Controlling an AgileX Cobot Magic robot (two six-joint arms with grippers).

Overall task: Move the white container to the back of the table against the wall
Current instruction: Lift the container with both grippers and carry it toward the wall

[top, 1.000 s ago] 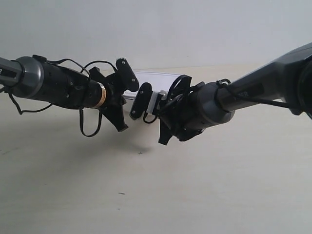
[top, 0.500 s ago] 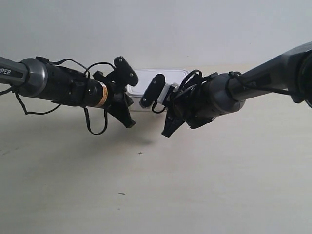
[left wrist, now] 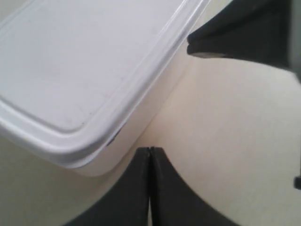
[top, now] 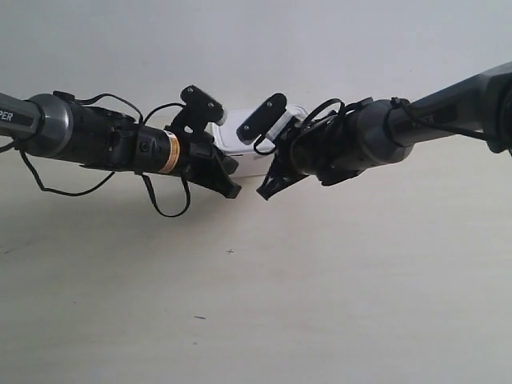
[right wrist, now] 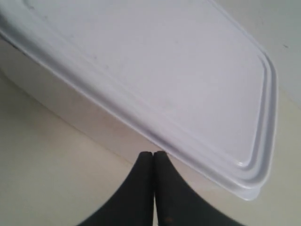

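Fingers together, holding nothing, on left gripper (left wrist: 149, 152) and right gripper (right wrist: 154, 154); tips at the side of the white container (top: 240, 156), just ahead of them. It sits far back on the table (top: 320, 304), near the wall (top: 320, 48). Whether it touches is hard to tell, so likely a last push left. Writing: only "PER" on the arm at the exterior view's left (top: 80, 136); box unlabelled.

One container (top: 237, 146), one desk (top: 320, 304), one wall (top: 320, 48), two arms (top: 88, 140) (top: 432, 120), two pincers, namely left pincer (left wrist: 149, 157) and right pincer (right wrist: 154, 157), and seemingly two tiny specks (top: 230, 251) (top: 198, 318).
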